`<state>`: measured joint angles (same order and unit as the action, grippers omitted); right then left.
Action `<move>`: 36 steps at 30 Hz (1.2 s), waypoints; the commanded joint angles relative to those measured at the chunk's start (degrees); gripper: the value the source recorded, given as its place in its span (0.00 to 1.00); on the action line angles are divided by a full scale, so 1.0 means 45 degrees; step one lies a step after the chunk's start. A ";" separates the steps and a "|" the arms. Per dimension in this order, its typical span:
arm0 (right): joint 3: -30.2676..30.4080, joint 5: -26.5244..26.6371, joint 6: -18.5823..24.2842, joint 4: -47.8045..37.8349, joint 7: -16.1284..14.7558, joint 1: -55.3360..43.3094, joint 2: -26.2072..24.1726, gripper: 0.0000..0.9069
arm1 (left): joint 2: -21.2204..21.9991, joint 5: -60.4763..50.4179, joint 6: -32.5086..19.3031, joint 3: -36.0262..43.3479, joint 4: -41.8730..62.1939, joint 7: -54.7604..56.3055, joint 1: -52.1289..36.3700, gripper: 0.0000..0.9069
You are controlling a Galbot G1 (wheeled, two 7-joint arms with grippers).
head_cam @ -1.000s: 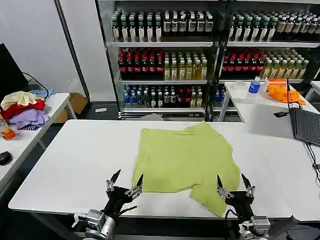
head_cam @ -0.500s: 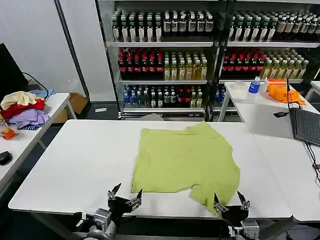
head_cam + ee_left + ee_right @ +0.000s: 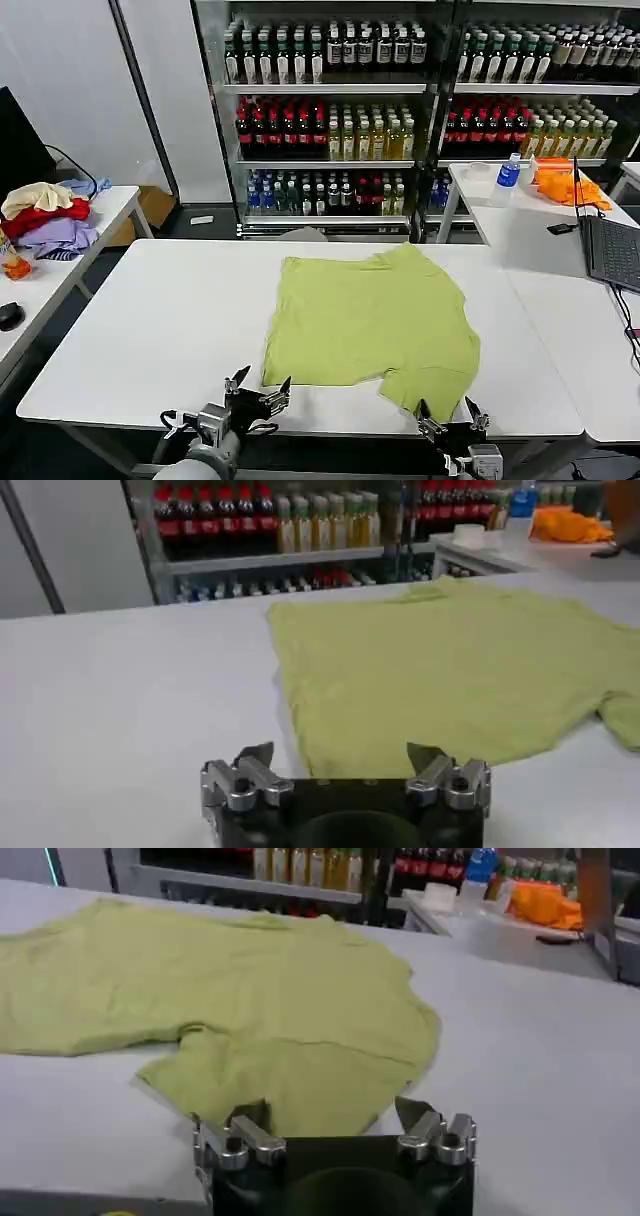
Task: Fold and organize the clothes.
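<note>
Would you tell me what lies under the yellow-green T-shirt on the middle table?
Under the T-shirt only the white table shows, bare all around its edges. The fabric lies fairly flat, but whatever might be beneath it, and any print on its underside, is covered.

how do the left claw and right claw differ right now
The left claw hangs over bare table beside the T-shirt's near left corner; the right claw sits lower at the table's near edge, by the shirt's near right sleeve. Both are open, empty, and pointed toward the shirt.
</note>
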<state>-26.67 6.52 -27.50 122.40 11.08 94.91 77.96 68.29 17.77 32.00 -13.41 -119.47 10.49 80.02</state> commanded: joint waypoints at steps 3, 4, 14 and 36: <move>0.0078 -0.0004 -0.0178 -0.0074 0.0014 0.0054 0.0032 0.31 | -0.0138 0.0440 0.0264 0.0165 0.0778 0.0311 -0.0468 0.07; 0.0081 -0.0004 -0.0180 -0.0071 0.0014 0.0069 0.0042 0.18 | -0.0148 0.0421 0.0263 0.0165 0.0829 0.0331 -0.0442 0.06; 0.0170 0.0056 -0.0145 0.0208 -0.0002 0.0235 0.0010 0.00 | -0.0213 0.0498 0.0258 0.0200 0.0787 0.0313 -0.0077 0.03; -0.0627 0.0428 0.0603 0.2098 -0.0120 0.1479 -0.0645 0.00 | -0.0125 0.1484 -0.0260 -0.0305 -0.1091 -0.0015 0.1161 0.03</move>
<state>-28.94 8.28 -25.40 129.26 10.52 100.20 75.42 67.99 23.08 31.79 -13.18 -119.86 10.64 81.68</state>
